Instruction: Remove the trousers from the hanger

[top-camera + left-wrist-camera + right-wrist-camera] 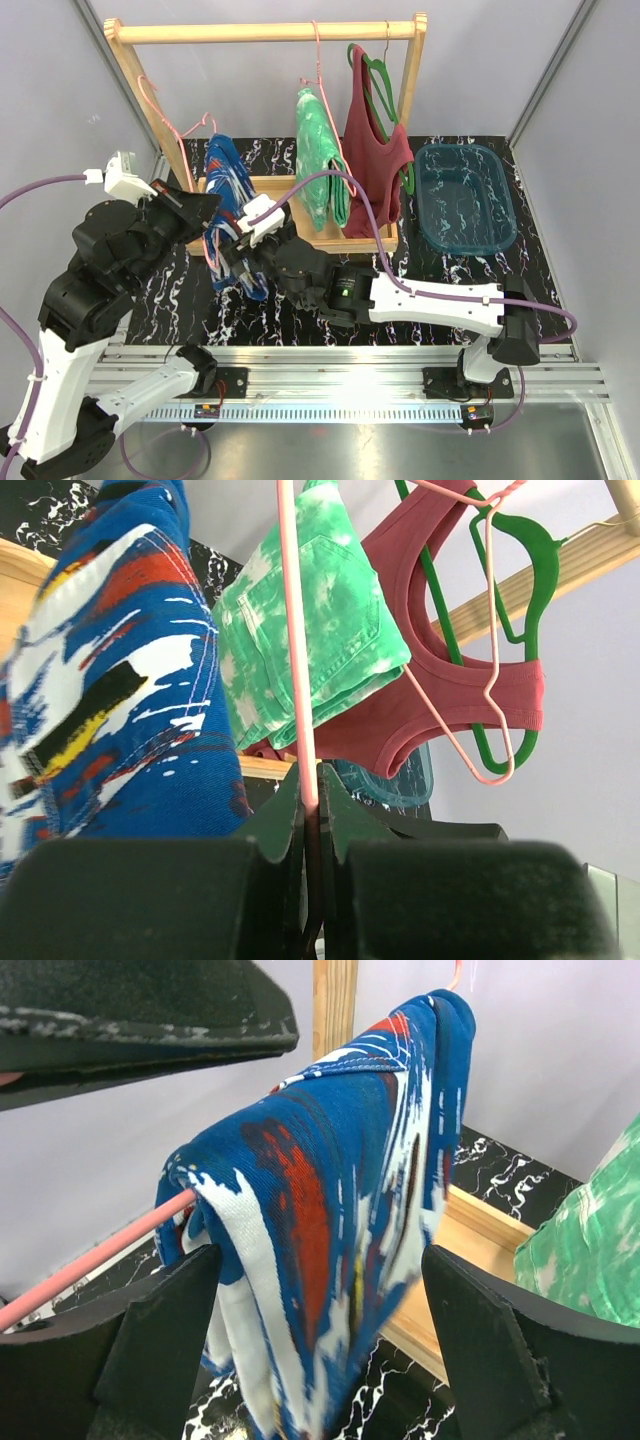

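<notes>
My left gripper [310, 792] is closed tight on the thin pink bar of the hanger [294, 650], fingers pressed together with only the bar between them. On the overhead view that gripper [205, 213] sits at the left end of the rack [265, 33], just beside the blue trousers [228, 190].

The blue trousers [330, 1160] are folded over the hanger's bar [90, 1260] and hang down on both sides of it. My right gripper [320, 1300] is spread wide, one finger on each side of the hanging cloth. I can't tell if the fingers touch the cloth, and the gripper has hold of nothing. From above, that gripper [238, 256] is against the trousers' near side, over the black marbled table [470, 275]. The hanger's hook is off the rail.

The green trousers [318, 165] hang folded on a second hanger [317, 60] further right on the rail, with both grippers well apart from them. Just beside them on the right hangs the maroon top [375, 150], and a teal bin [500, 235] stands on the table past it
</notes>
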Robot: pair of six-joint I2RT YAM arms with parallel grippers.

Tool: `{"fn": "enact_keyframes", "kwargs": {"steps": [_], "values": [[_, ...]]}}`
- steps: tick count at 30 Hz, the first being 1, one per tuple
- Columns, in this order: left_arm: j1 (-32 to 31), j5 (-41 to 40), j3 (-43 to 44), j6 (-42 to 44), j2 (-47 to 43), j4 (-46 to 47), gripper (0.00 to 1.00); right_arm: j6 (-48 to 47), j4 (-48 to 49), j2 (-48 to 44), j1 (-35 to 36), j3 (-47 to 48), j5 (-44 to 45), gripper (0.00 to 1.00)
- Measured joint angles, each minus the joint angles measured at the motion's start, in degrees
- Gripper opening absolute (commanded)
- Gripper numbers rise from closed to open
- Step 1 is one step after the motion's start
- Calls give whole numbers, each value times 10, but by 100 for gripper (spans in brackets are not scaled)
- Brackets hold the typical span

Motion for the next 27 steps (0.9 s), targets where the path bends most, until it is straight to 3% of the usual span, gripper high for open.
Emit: {"fn": "enact_keyframes", "kwargs": {"steps": [27], "values": [[0, -14, 32, 0, 4, -1, 0, -10, 29, 9, -21, -32, -6, 81]]}}
